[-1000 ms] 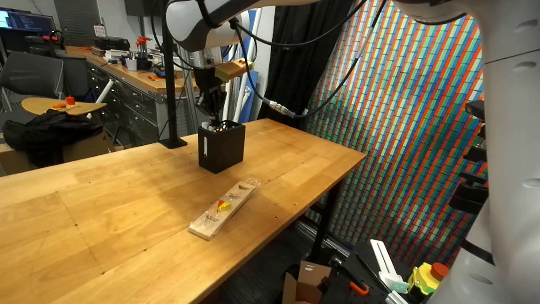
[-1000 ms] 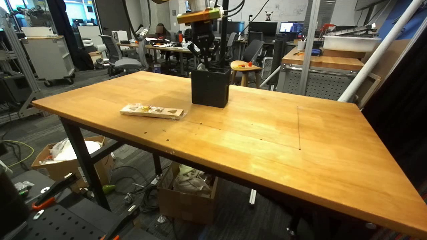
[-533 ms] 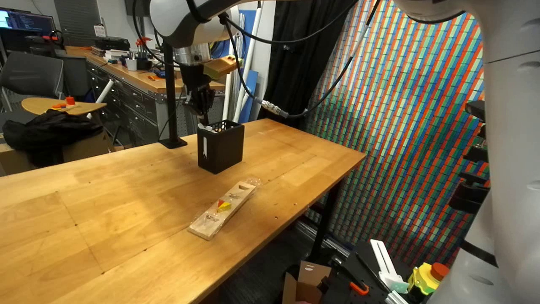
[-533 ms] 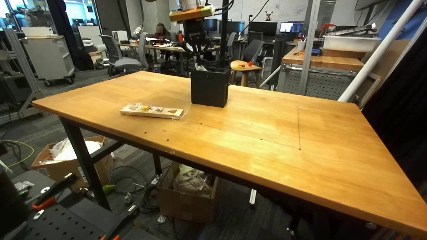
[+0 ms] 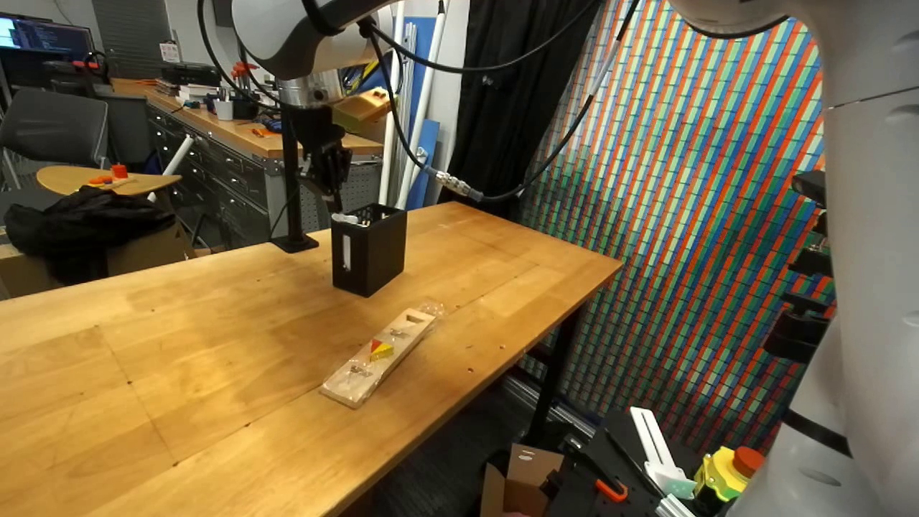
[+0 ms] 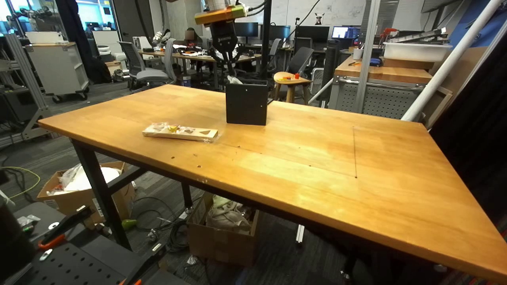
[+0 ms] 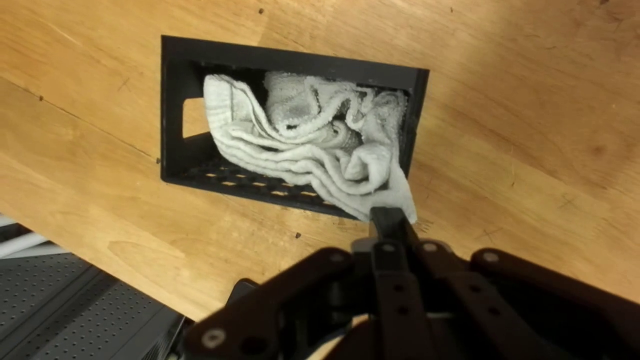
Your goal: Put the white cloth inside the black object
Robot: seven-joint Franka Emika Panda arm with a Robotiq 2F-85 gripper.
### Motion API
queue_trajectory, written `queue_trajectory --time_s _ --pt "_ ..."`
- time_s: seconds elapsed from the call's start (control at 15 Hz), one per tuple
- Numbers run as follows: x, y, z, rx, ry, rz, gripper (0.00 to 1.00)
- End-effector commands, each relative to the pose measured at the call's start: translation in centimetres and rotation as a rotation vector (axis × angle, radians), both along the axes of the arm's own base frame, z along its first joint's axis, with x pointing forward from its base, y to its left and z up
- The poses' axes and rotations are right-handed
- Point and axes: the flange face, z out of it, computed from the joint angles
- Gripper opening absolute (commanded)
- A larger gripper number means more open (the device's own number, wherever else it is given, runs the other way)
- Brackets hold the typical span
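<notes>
The black box (image 5: pixel 368 255) stands upright on the wooden table, and it also shows in an exterior view (image 6: pixel 246 103) and the wrist view (image 7: pixel 295 60). The white cloth (image 7: pixel 310 155) lies crumpled and folded mostly inside it. One corner of the cloth is drawn over the rim at a box corner, and a bit shows above the rim in both exterior views (image 5: pixel 344 219) (image 6: pixel 234 80). My gripper (image 7: pixel 390 212) is shut on that corner, just outside the rim, pointing down; it also shows in both exterior views (image 5: pixel 337 208) (image 6: pixel 231 73). Cloth between the fingers is hidden.
A wrapped wooden puzzle board (image 5: pixel 352 391) lies near the box, also seen in an exterior view (image 6: pixel 180 135). A black pole on a foot (image 5: pixel 294 243) stands at the table edge close behind the gripper. A cable (image 5: pixel 567 129) hangs from the arm.
My gripper has moved from over the box opening outward past its rim, taking the cloth's corner along. The box has turned and slid slightly the same way. The puzzle board has not moved.
</notes>
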Motion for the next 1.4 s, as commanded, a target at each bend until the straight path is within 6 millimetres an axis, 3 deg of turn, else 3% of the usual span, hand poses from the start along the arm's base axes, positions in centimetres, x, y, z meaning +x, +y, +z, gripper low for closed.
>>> queue_trajectory --time_s 0.0,0.8,1.33 --pt "0.2 0.7 1.5 -0.026 -0.022 0.037 0.0" --pt "-0.1 0.6 1.2 -0.016 -0.012 0.025 0.0" --pt "-0.3 -1.0 0.7 0.0 -0.008 -0.007 0.0"
